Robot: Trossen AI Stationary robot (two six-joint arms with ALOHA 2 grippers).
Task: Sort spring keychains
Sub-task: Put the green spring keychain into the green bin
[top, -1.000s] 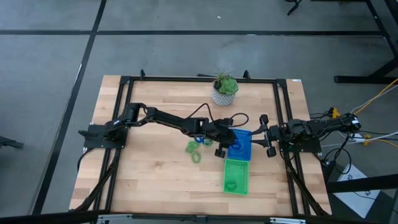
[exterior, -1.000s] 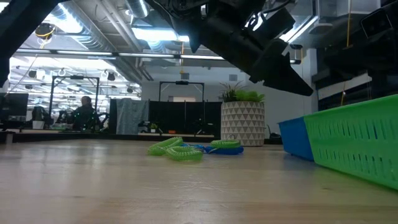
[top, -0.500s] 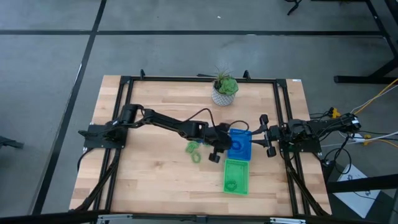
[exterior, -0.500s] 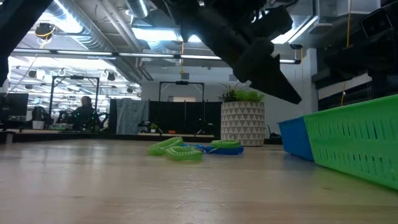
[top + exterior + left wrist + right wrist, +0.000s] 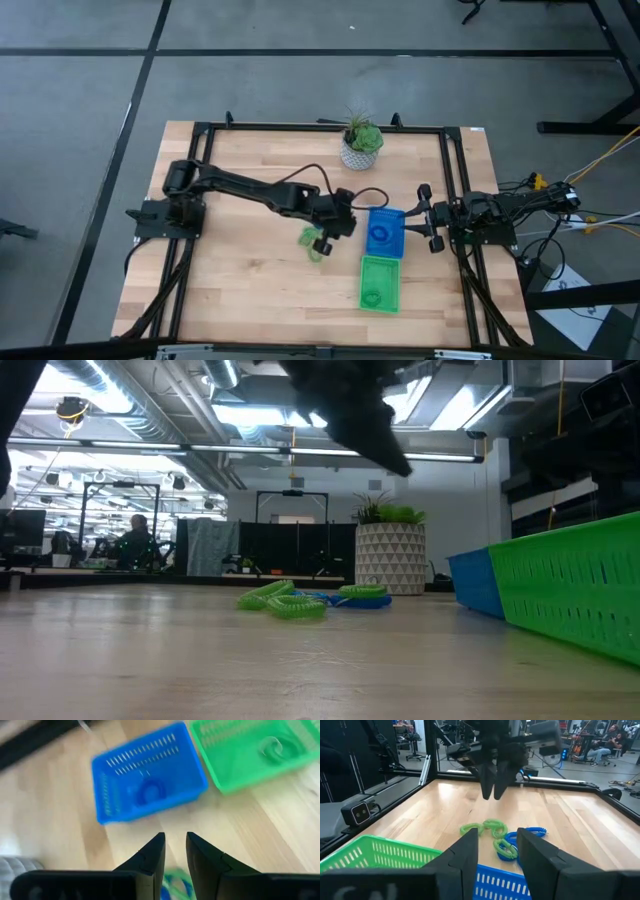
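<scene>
Above the bench [image 5: 240,270]: left gripper [image 5: 322,243] is held over the spring keychains [image 5: 312,243].
Fingers: left narrowly parted, nothing grasped; right gripper [image 5: 432,218] spread, parked.

On my wooden surface [image 5: 240,280] a blue tray [image 5: 385,233] sits touching a green tray [image 5: 379,284], the green one nearer the front edge. A potted plant [image 5: 360,145] in a white patterned pot stands by the far edge. Beyond, a person [image 5: 131,540] sits at a desk.
</scene>
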